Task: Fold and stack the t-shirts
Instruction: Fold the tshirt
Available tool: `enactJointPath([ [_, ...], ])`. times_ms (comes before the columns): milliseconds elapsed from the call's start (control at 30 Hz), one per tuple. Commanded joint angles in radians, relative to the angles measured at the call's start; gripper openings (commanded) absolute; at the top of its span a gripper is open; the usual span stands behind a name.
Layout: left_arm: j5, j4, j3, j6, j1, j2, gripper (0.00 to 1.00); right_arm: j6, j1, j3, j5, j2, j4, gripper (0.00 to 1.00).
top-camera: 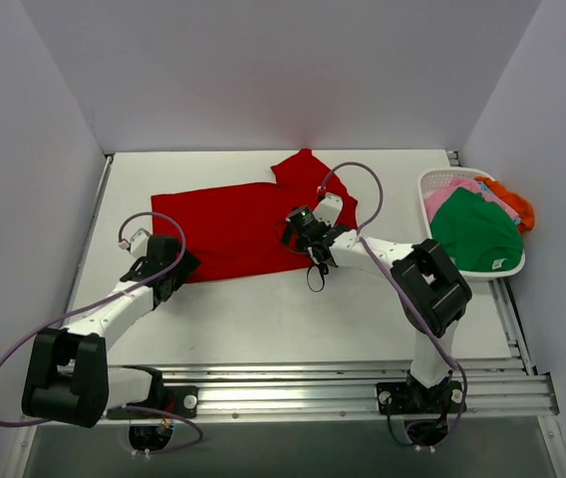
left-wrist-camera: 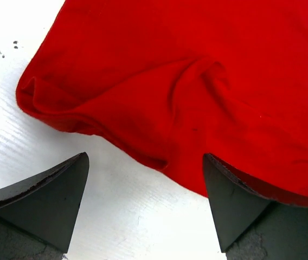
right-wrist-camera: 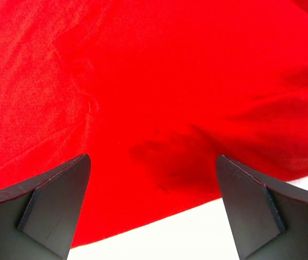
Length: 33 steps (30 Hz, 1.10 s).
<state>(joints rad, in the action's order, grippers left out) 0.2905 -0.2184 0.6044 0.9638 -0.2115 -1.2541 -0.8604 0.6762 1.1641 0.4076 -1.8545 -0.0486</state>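
Note:
A bright red t-shirt (top-camera: 238, 224) lies spread on the white table, one sleeve toward the back. My left gripper (top-camera: 168, 261) is open at the shirt's near left corner; in the left wrist view (left-wrist-camera: 146, 162) its jaws stand wide apart, with the shirt's rumpled hem (left-wrist-camera: 159, 103) just ahead of them. My right gripper (top-camera: 301, 231) is open over the shirt's near right part; in the right wrist view (right-wrist-camera: 153, 162) the jaws straddle the red cloth (right-wrist-camera: 154, 81) close to its near edge. Green (top-camera: 474, 231), pink (top-camera: 449, 194) and orange (top-camera: 510, 199) t-shirts lie in the basket.
A white slatted plastic basket (top-camera: 507, 267) stands at the right edge of the table. Grey walls close in the back and both sides. A metal rail (top-camera: 343, 383) runs along the near edge by the arm bases.

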Motion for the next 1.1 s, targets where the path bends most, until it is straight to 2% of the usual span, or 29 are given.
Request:
enactJointPath([
  [0, -0.014, 0.102, 0.009, 0.007, 0.012, -0.021, 0.94, 0.008, 0.008, 0.034, 0.043, -0.023, 0.004, 0.95],
  [300, -0.022, 0.132, 0.021, 0.006, 0.035, -0.065, 0.93, 0.009, 0.008, 0.045, 0.034, -0.052, -0.008, 0.94],
  [567, -0.040, 0.149, 0.035, 0.010, 0.050, -0.090, 0.83, 0.018, 0.008, 0.042, 0.027, -0.063, -0.027, 0.90],
  [800, -0.031, 0.119, 0.058, 0.012, 0.052, -0.058, 0.57, 0.018, 0.008, 0.045, 0.020, -0.083, -0.034, 0.88],
  [1000, -0.022, 0.105, 0.078, 0.009, 0.057, -0.059, 0.46, 0.020, 0.010, 0.051, 0.011, -0.100, -0.039, 0.88],
  [1067, -0.022, 0.109, 0.081, 0.010, 0.060, -0.065, 0.37, 0.020, 0.008, 0.051, 0.011, -0.100, -0.039, 0.88],
])
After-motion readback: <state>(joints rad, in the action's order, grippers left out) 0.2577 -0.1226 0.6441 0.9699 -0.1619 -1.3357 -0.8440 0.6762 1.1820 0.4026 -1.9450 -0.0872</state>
